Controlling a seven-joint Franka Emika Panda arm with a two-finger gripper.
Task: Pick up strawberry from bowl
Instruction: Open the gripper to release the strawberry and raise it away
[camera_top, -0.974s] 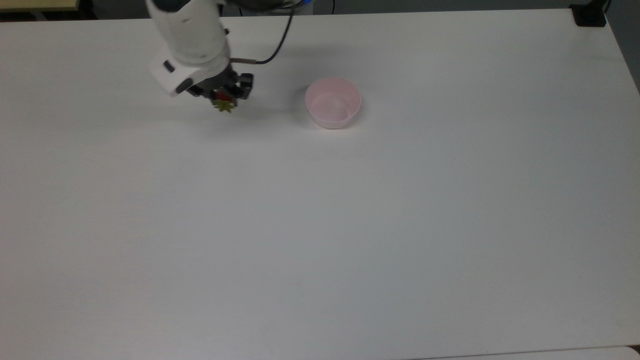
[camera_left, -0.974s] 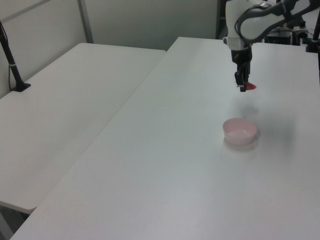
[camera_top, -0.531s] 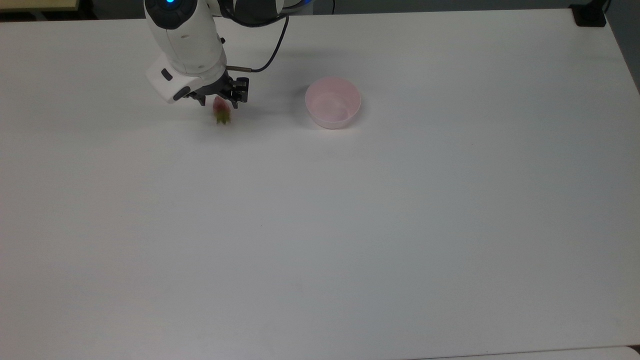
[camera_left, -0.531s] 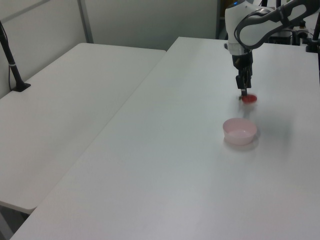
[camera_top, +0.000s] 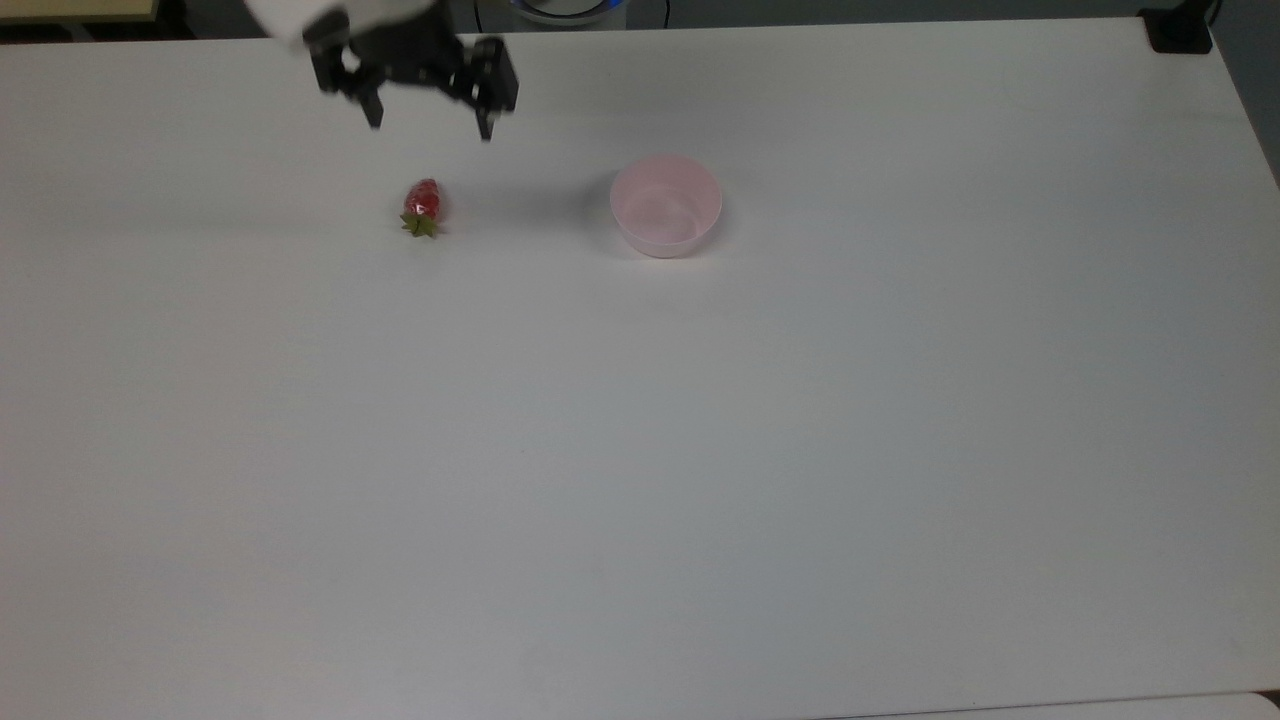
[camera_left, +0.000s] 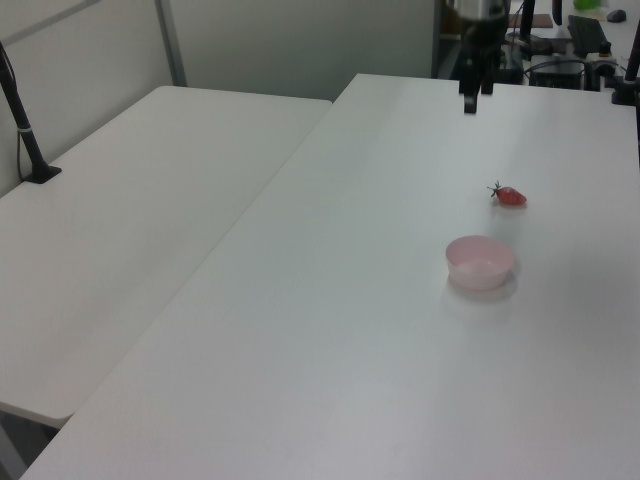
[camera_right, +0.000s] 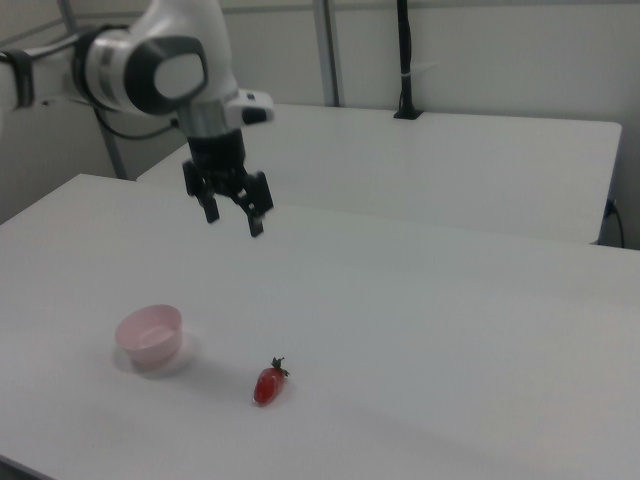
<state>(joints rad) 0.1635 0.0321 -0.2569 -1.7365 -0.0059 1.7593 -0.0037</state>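
The strawberry (camera_top: 423, 206) lies on its side on the white worktop (camera_top: 640, 450), well apart from the pale pink bowl (camera_top: 666, 205), on the top view's left of it. The gripper (camera_top: 429, 123) hangs above the worktop with its 2 fingers (camera_right: 255, 226) spread apart, grasping nothing. No readable writing or labels appear.

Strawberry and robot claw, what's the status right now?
End effector open, raised above the table. Strawberry lying on the table, apart from the bowl. Nothing between them.
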